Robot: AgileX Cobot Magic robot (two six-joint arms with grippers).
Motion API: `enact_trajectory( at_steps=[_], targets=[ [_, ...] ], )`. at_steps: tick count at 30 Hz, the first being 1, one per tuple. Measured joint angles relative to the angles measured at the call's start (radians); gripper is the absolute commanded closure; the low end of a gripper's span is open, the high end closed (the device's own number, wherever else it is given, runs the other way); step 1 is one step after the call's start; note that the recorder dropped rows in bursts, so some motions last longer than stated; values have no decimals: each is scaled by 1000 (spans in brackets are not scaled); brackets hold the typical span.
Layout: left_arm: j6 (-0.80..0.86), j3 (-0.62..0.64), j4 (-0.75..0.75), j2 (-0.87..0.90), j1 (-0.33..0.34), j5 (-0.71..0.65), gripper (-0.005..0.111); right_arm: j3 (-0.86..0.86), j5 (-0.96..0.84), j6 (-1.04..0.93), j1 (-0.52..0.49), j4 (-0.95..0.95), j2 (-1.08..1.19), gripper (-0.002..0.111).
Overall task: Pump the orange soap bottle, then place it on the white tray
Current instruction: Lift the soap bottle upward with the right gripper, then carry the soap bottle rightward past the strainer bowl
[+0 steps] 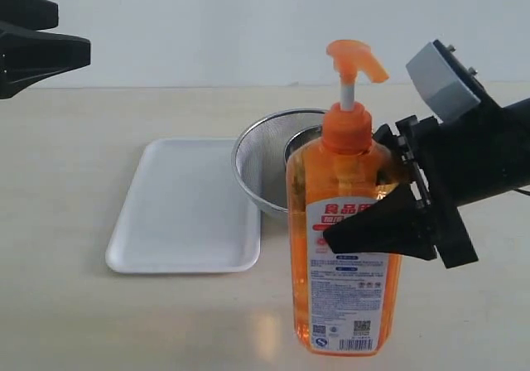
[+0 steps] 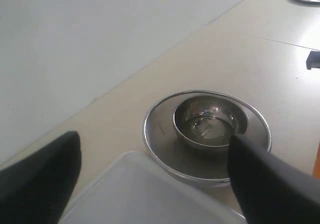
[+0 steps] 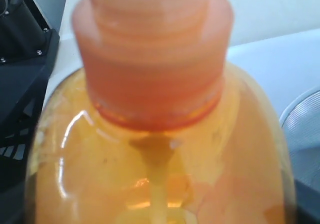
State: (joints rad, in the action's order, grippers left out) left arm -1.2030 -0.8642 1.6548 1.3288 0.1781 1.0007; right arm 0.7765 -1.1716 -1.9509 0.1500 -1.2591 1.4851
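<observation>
The orange soap bottle (image 1: pixel 348 247) stands upright at the front centre, pump head (image 1: pixel 354 59) raised on its white stem. My right gripper (image 1: pixel 364 214) is shut on its body just under the collar, with one black finger (image 1: pixel 377 226) crossing the label and the other behind. In the right wrist view the bottle (image 3: pixel 155 134) fills the picture. The white tray (image 1: pixel 182 214) lies flat and bare to the bottle's left. My left gripper (image 1: pixel 73 30) hangs open high at the far left, holding nothing. Its wrist view looks down past the fingers (image 2: pixel 270 184) at the steel strainer and part of the tray (image 2: pixel 145 194).
A round steel mesh strainer (image 1: pixel 258 164) with a small steel bowl (image 2: pixel 207 121) inside sits just behind the bottle, touching the tray's right edge. A pale wall runs along the back of the beige table (image 1: pixel 66 139).
</observation>
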Motion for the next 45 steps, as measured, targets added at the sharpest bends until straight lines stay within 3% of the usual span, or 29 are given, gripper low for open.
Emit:
enact_trajectory(
  at_steps=[23,37,45],
  targets=[
    [0,0,2,0,0,0,33,0,76,100,0,10,-153,108],
    [0,0,2,0,0,0,33,-2,464,259,0,-7,-344,108],
    [0,0,2,0,0,0,33,-7,580,277,0,-24,-352,108]
  ],
)
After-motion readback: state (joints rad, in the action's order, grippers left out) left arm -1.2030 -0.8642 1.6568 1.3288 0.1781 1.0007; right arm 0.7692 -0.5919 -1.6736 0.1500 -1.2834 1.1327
